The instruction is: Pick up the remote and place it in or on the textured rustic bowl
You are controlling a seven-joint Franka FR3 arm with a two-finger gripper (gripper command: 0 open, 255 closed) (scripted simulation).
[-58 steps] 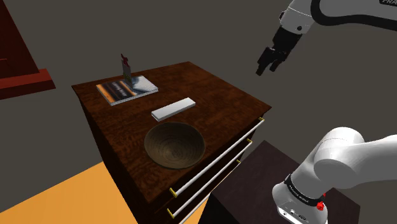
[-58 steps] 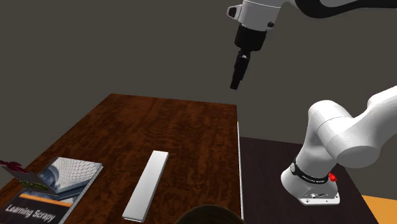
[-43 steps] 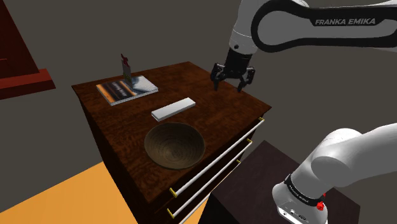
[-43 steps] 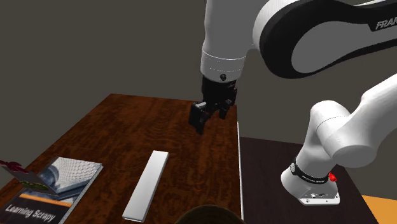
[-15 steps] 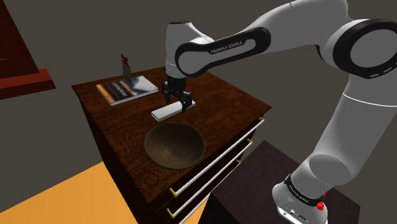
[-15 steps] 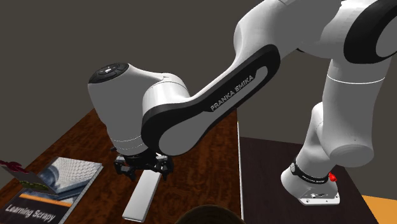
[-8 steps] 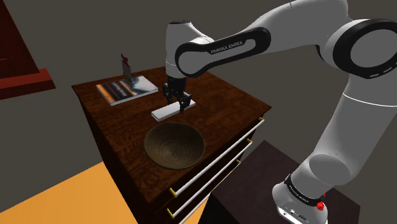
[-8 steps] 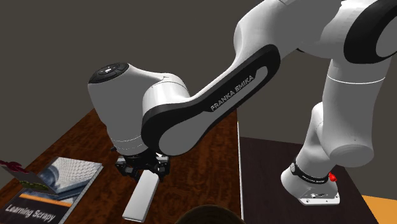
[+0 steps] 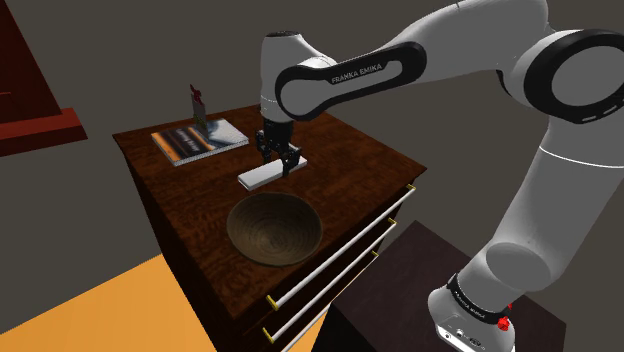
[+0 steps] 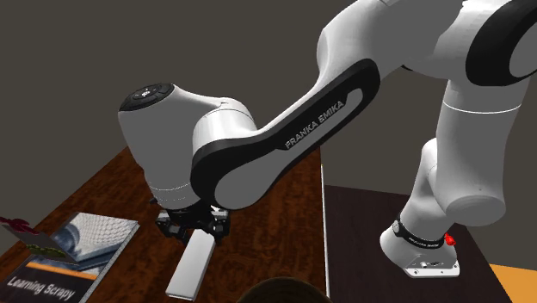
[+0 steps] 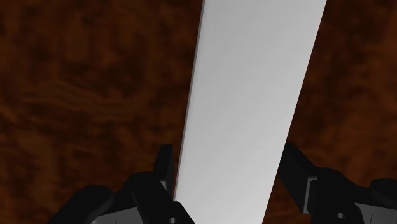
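Observation:
The remote [image 9: 256, 178] is a flat white slab lying on the dark wooden dresser top [image 9: 350, 150], just behind the brown ribbed bowl [image 9: 274, 228]. My gripper [image 9: 279, 160] comes straight down over the remote's middle and is shut on it across its width. In the wrist view the remote [image 11: 251, 108] runs lengthwise between the black fingers [image 11: 164, 168], which press on both long edges; the gripper [image 11: 228, 162] sits low over the wood. From the second exterior view the gripper [image 10: 194, 231] clasps the remote [image 10: 191, 268], and the bowl's rim [image 10: 280, 291] shows at the bottom edge.
A book [image 9: 200, 140] lies at the dresser's back corner with a small red-topped figure [image 9: 197, 104] behind it. Drawer fronts with pale handles [image 9: 340, 262] face the dark stand [image 9: 400, 290]. Orange floor [image 9: 110, 310] lies below the dresser.
Over the last second the fingers have come together on the remote's long edges. The arm and the remote have stayed where they were.

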